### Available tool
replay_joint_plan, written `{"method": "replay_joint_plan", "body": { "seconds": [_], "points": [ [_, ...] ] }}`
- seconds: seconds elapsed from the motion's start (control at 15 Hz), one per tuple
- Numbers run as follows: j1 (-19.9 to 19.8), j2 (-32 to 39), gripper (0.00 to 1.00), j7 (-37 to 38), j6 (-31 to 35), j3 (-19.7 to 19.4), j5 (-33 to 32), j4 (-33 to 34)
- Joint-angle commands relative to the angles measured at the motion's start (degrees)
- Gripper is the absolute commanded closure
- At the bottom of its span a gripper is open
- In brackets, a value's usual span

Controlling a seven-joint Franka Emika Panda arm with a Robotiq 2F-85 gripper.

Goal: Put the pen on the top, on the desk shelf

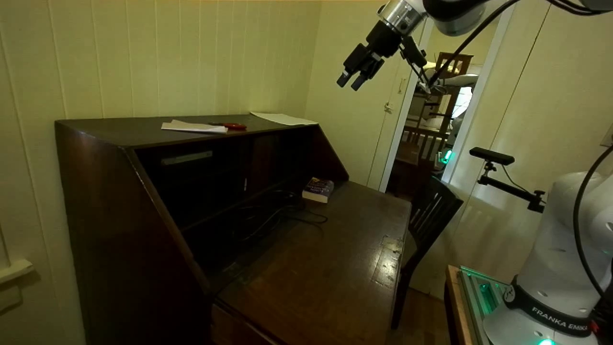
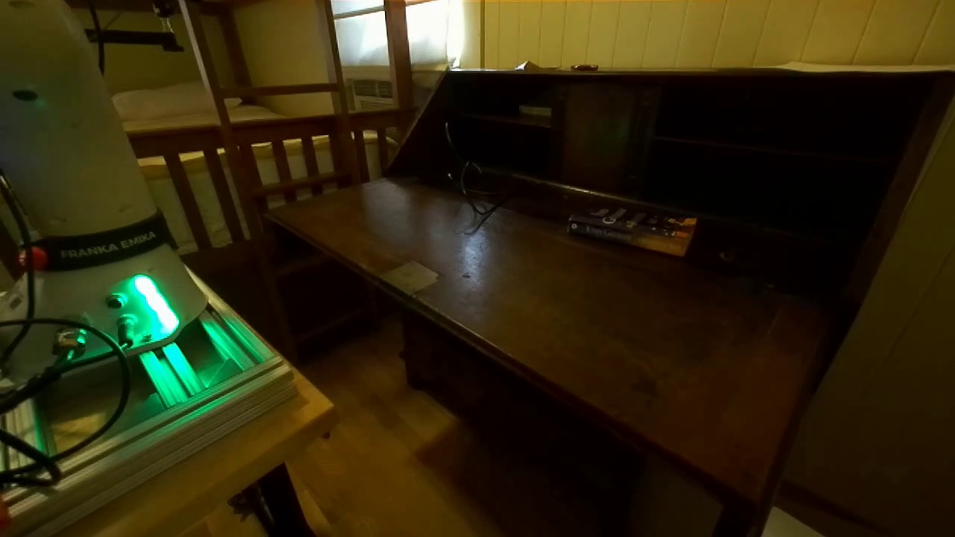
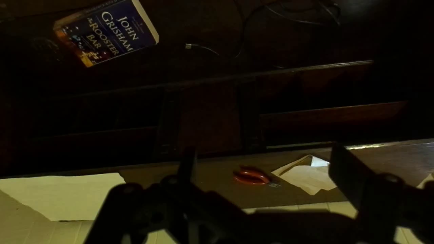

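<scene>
Brown top: papers (red-handled tool between); pale panelled walls; fingers wide apart, empty.

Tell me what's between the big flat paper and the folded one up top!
A red-handled tool lies between them on the top, in the wrist view.
</scene>
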Motion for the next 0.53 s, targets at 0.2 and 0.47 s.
{"method": "replay_joint_plan", "body": {
  "seconds": [0.2, 0.47],
  "points": [
    [0.1, -0.4, 0.0, 1.9, 1.7, 0.1, -0.9, -0.7],
    [1.4, 6.8, 0.0, -4.5, 7.5, -0.1, -3.8, 7.4]
  ]
}}
